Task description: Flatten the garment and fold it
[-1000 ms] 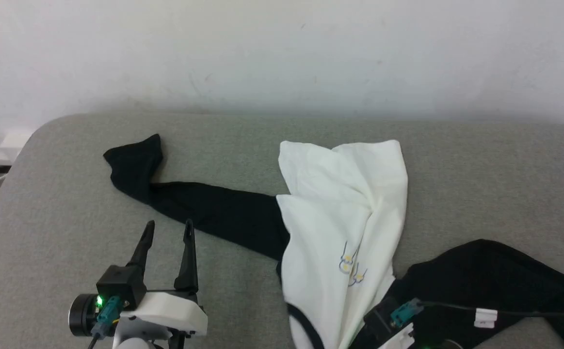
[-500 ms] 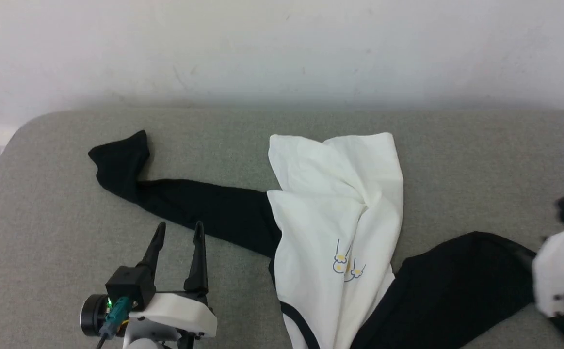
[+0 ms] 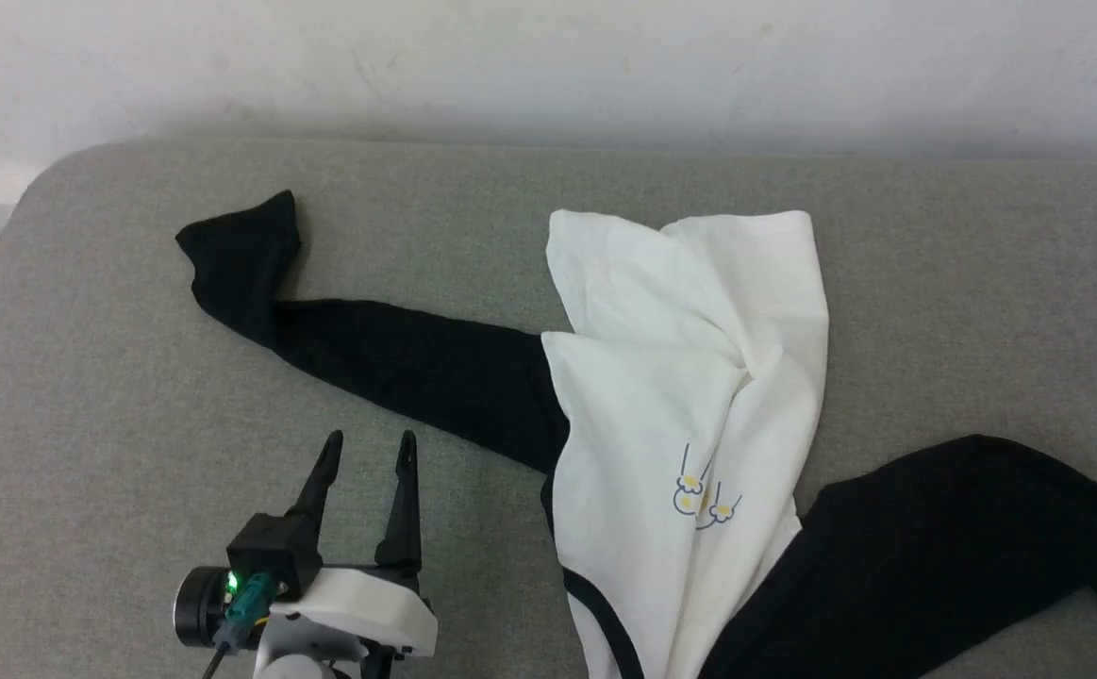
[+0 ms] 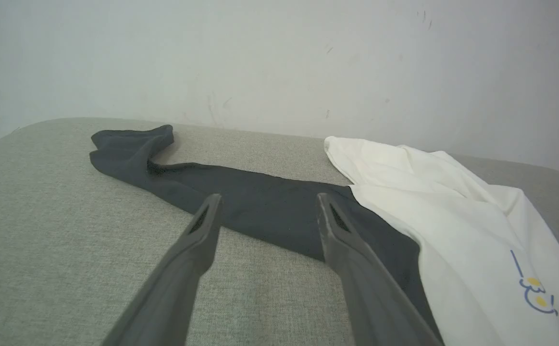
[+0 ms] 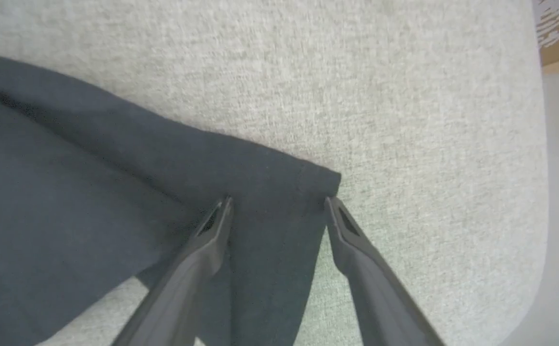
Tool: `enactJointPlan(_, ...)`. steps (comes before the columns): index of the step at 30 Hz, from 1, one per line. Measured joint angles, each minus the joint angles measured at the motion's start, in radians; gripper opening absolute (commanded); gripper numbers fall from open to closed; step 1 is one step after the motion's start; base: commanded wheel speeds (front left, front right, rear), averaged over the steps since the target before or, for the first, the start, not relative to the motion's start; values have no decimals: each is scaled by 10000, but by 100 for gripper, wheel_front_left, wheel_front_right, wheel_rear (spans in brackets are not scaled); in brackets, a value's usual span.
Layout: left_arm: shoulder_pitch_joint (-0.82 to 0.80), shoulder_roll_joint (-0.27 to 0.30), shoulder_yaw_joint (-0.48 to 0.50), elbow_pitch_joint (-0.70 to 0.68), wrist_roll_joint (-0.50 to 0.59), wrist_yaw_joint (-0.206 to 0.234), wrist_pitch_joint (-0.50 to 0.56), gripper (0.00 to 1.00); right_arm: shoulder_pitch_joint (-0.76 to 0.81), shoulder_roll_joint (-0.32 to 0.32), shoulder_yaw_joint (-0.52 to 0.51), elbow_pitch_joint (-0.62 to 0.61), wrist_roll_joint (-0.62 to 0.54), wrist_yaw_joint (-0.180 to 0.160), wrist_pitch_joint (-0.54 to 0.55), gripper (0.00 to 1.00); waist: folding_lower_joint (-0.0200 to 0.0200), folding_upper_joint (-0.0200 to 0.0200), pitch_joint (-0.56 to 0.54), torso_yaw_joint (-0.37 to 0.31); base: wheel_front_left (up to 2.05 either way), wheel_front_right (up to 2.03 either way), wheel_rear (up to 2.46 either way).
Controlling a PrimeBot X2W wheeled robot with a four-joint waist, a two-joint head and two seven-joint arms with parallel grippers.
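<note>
Garment [image 3: 689, 396] axis: is stretching far-left to near-right.
Right gripper [image 5: 279, 201]: spread, is hovering over right cuff [image 5: 303, 185].
Left gripper [image 3: 370, 438]: spread, is hovering just near of left sleeve [image 3: 397, 368].

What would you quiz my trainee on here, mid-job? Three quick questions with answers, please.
1. True or false: the left gripper is shut on the garment.
2. Between the right gripper's open fingers lies: A) the white body; B) a black sleeve end; C) the neck trim.
3. What colour is the cloth that bears the cartoon print?
Key: 1 false, it is open over the grey cushion, holding nothing; 2 B; 3 white.
</note>
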Motion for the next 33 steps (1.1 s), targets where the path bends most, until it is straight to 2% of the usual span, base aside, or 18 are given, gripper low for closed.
enactJointPlan(9,-208,-46,-29,0,159,-13,0,100,-570,148,-571,1160,-706,13,-508,100,-2,0,480,136,0,0,0)
enactJointPlan(10,-214,-48,-35,6,165,-15,0,100,-610,138,-541,1235,-715,13,-625,0,-2,0,505,139,0,0,0)
enactJointPlan(14,-222,-69,-13,82,174,-79,0,100,-708,-15,-165,1348,-903,15,-1509,0,-2,0,443,105,0,0,0)
enactJointPlan(17,-226,-73,25,90,174,-86,0,100,-870,-380,-77,1189,-1346,13,-2261,0,0,0,372,27,0,0,0)
enactJointPlan(23,-485,-165,-54,33,178,-151,-2,100,-2491,-2079,194,472,-2483,13,-3179,0,-1,0,507,40,0,0,0)
enactJointPlan(28,-984,-305,-290,-17,249,-228,-2,100,-4062,-3273,297,596,-3526,13,-3517,0,0,0,917,267,0,0,0)
enactJointPlan(31,-1199,-364,-401,0,261,-257,-2,100,-4870,-3674,560,913,-4144,12,-4105,0,0,0,1195,506,0,0,0)
enactJointPlan(33,-1360,-382,-441,15,261,-263,0,100,-5267,-3684,907,1254,-4328,12,-4445,0,0,0,1369,693,0,0,0)
